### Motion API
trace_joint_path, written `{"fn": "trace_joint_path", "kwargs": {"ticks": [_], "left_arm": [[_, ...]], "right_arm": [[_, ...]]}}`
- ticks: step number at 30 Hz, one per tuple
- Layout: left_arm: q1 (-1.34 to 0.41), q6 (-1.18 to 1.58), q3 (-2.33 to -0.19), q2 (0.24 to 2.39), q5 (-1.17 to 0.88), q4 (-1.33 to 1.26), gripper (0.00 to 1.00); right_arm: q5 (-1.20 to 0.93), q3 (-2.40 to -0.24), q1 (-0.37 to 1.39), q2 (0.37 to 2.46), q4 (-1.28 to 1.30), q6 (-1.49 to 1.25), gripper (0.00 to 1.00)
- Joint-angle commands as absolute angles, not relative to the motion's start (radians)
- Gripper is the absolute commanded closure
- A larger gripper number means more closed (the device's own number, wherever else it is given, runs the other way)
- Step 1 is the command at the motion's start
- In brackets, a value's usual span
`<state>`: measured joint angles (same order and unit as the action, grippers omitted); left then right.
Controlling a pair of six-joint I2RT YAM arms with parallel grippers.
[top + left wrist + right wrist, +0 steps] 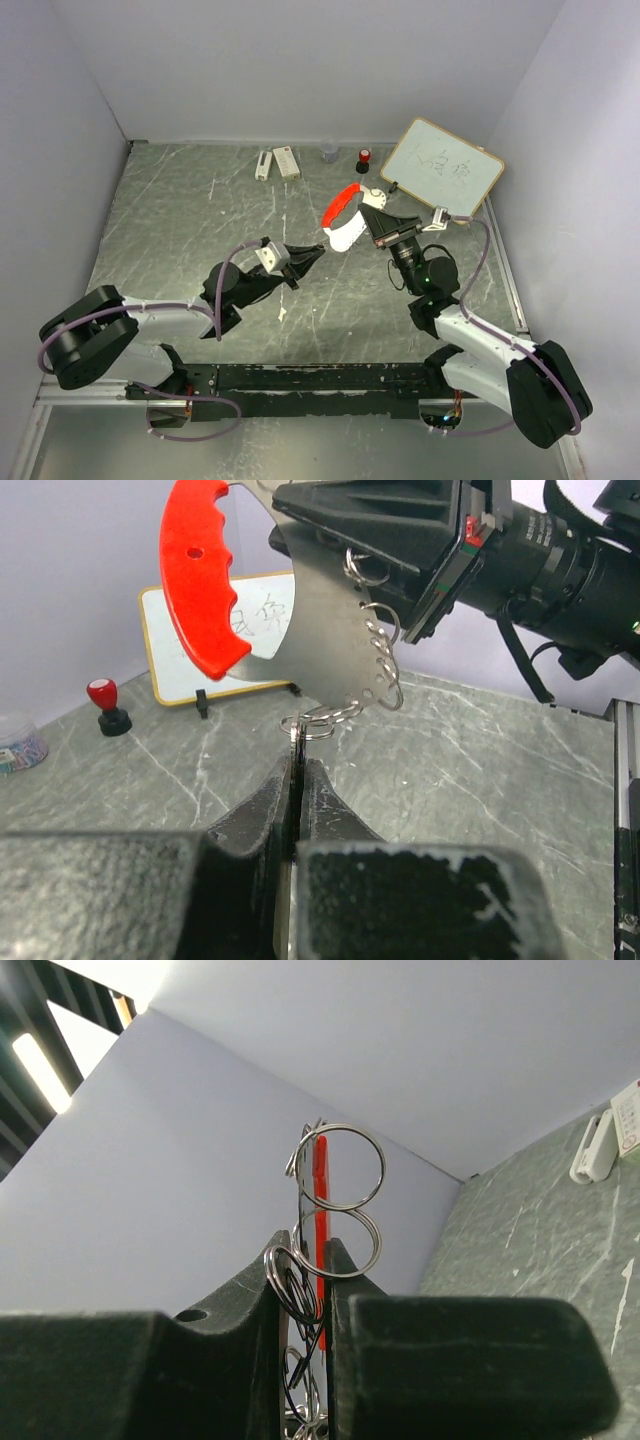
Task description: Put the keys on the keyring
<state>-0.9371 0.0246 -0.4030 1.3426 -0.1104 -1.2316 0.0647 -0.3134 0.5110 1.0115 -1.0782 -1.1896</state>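
Observation:
The keyring (343,222) is a curved grey plate (320,630) with a red oblong fob (192,580) and several thin silver rings along its edge. It is held up in the air. My right gripper (371,211) is shut on the plate, which shows edge-on between its fingers (303,1248) with rings (345,1170) sticking out. My left gripper (311,259) is shut (298,764) on a thin silver key seen edge-on. The key's small top loop (298,725) touches the lowest ring of the keyring. The key's tag is hidden, and I see no other keys.
A small whiteboard (442,167) leans at the back right. A red-capped black cylinder (363,157) stands beside it. White oblong items (277,163) and a small clear pot (329,152) lie along the back wall. Grey walls enclose the marbled table on three sides.

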Motion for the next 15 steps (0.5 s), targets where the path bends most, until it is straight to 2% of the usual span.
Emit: {"fn": "trace_joint_path", "kwargs": {"ticks": [1, 15], "left_arm": [[-0.941, -0.005, -0.444, 1.297, -0.065, -1.172, 0.93], [-0.939, -0.127, -0.724, 1.234, -0.057, -0.627, 0.93]], "right_arm": [[0.087, -0.295, 0.471, 0.981, -1.099, -1.192, 1.0], [0.039, -0.242, 0.437, 1.031, -1.142, -1.206, 1.0]]}}
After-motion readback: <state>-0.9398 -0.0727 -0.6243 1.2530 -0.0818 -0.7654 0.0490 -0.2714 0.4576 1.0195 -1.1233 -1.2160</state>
